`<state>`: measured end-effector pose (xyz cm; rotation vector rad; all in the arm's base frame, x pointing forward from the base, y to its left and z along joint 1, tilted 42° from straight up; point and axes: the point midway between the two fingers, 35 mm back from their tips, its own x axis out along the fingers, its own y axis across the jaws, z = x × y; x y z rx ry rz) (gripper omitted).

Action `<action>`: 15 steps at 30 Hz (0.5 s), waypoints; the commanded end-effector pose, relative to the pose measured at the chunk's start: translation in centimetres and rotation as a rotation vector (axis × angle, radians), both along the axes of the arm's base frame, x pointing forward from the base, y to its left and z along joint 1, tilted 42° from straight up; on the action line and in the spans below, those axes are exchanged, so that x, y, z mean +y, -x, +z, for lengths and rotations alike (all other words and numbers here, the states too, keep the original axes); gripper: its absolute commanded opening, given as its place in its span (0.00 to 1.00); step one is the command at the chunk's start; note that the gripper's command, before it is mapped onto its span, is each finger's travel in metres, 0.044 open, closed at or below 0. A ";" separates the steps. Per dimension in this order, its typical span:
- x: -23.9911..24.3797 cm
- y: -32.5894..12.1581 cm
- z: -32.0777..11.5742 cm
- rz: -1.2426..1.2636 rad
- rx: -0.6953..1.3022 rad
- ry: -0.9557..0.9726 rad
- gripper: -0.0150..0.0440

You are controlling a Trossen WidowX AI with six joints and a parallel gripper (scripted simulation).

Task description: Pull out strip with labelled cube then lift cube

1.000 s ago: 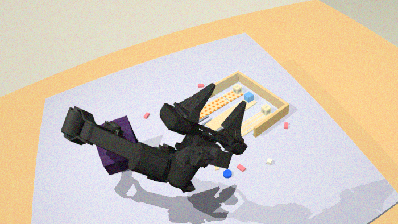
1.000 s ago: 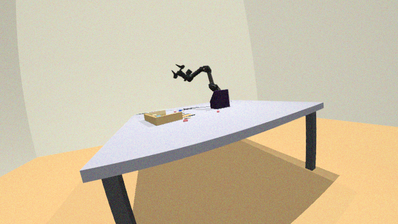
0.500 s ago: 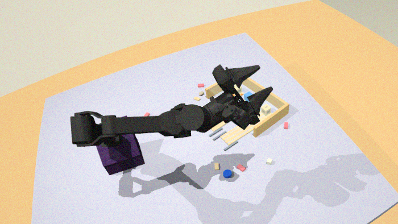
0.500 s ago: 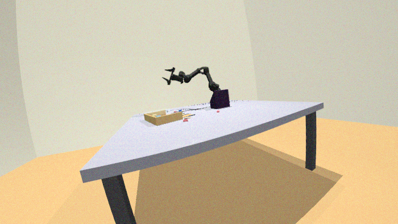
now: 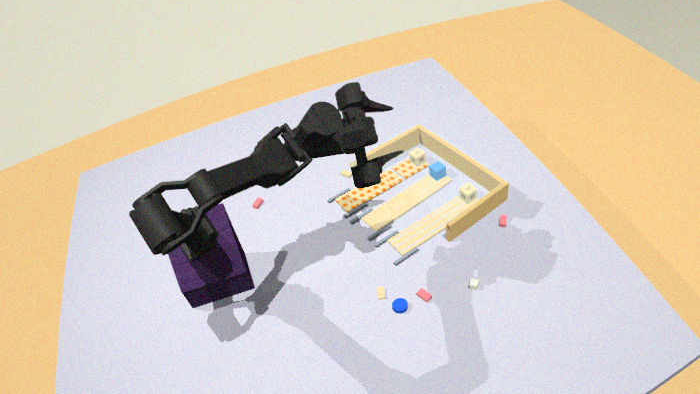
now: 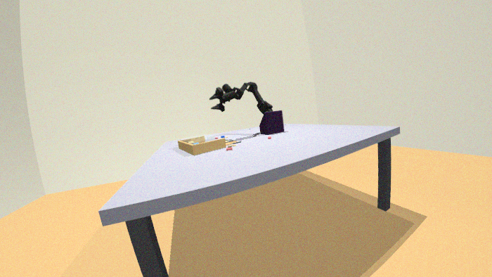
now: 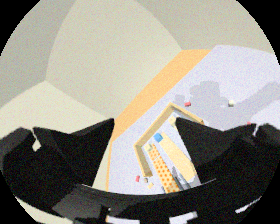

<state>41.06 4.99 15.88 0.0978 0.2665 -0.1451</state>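
The three-sided frame [image 5: 464, 158] [image 6: 209, 147] [image 7: 154, 124] looks like smooth, matt wood; the bottle-cap-like blue disc [image 5: 400, 305] resembles smooth plastic; the worktop [image 5: 154, 183] [image 6: 289, 147] has a matt finish.

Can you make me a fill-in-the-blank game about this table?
1. The cube with no label is ____.
2. The dotted strip has ____ dots.
3. The round disc on the table is ____.
4. The tool is ____, holding nothing.

Missing words: blue; orange; blue; open.
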 end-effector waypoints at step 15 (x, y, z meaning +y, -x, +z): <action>1.4 9.0 -9.7 0.046 0.400 0.775 0.93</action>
